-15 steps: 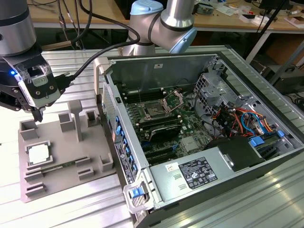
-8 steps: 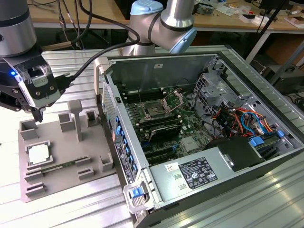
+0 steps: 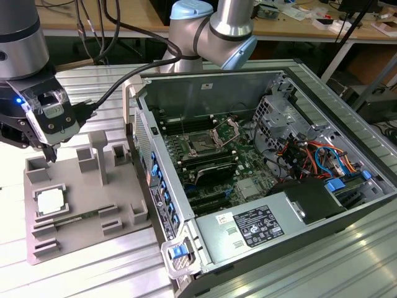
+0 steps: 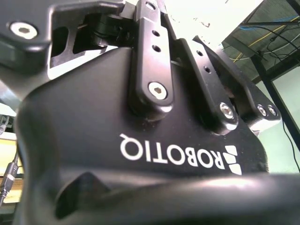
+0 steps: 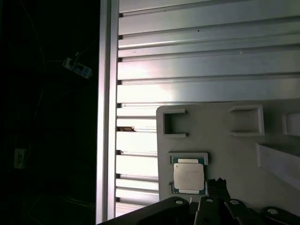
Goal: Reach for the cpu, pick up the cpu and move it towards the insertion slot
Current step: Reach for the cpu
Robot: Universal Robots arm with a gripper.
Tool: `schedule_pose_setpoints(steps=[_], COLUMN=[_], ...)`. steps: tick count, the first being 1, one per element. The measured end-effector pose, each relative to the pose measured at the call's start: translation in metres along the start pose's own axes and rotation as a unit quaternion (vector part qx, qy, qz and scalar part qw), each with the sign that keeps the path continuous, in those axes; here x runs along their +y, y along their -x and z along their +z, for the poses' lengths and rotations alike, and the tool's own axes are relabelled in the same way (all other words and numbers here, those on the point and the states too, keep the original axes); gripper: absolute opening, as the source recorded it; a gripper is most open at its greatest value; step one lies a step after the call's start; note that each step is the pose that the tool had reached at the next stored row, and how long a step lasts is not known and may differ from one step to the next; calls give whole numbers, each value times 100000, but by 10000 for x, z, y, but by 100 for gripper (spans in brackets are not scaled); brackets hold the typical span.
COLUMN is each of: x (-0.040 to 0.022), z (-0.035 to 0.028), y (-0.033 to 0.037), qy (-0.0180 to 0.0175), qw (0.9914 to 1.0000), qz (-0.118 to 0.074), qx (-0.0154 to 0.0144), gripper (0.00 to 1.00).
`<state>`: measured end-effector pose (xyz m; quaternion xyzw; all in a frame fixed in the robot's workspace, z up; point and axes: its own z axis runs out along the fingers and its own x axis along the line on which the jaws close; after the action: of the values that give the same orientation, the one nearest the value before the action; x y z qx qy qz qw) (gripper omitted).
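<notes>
Hovering over the grey tray point(image 3: 74, 186) with the gripper point(image 3: 49, 152) clenched on nothing, near the cpu point(image 3: 49, 202) seated flat in its pocket. Risks jabbing the chip's top if lowered unopened, or tilting it against the pocket walls if off-centre.

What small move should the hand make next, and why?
Probably ease down and across to centre over the small silvery-white square cpu: the black hand hangs above the grey tray, off to one side of the chip, which lies untouched in its pocket.
</notes>
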<state>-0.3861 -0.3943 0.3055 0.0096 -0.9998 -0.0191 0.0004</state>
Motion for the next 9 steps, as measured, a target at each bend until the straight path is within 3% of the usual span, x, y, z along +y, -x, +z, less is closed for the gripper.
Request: schedule_pose_setpoints(steps=[9], x=[-4], z=[25], y=[-16], qy=[-5], qw=[100000], qz=[-1], qx=[9], gripper=[11])
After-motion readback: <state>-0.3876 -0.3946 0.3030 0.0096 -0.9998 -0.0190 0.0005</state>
